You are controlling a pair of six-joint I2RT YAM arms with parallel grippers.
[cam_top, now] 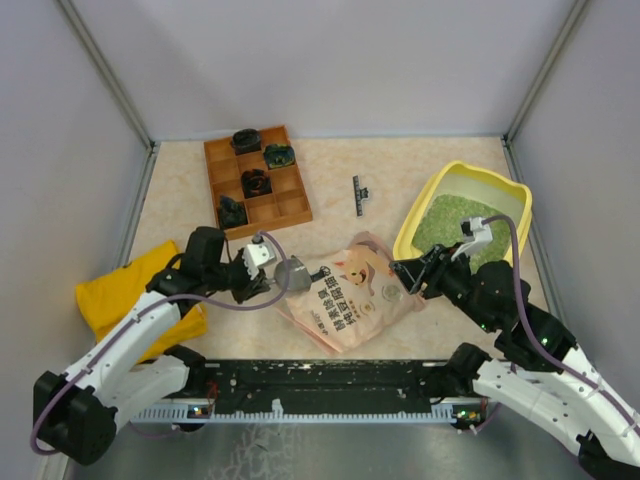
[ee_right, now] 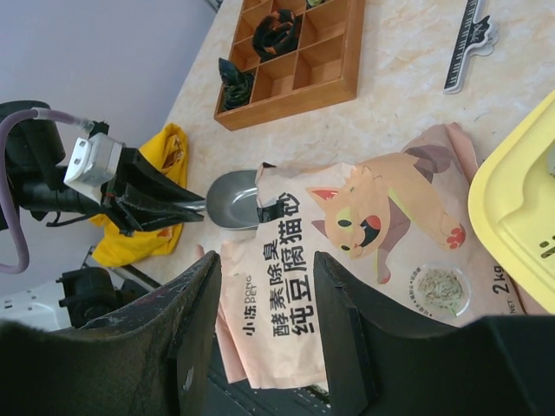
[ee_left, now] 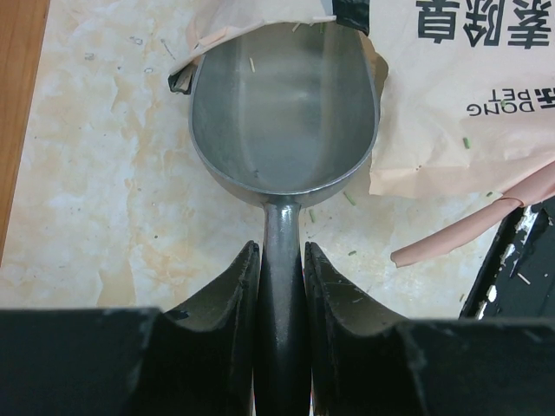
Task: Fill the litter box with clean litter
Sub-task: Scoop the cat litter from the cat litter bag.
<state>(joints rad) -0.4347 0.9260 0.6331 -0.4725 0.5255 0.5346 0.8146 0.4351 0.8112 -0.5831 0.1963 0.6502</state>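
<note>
Scoop at pouch mouth, bowl empty: left gripper (ee_left: 282, 253) clamped on the grey scoop (ee_left: 286, 113) handle.
Right gripper (ee_right: 267, 260) jaws apart over pink pouch (cam_top: 345, 295). Some clean litter (cam_top: 450, 220) already in litter box (cam_top: 412, 232), far right. Granules are probably loose, light and easily spilled, so move them by scoop, kept level.

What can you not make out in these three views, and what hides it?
Tip of the scoop, left wrist view: tucked under the pouch flap.
Litter box, right wrist view: cut off by the right edge.
Dark items in the wooden tray, top view: too small to identify.
</note>
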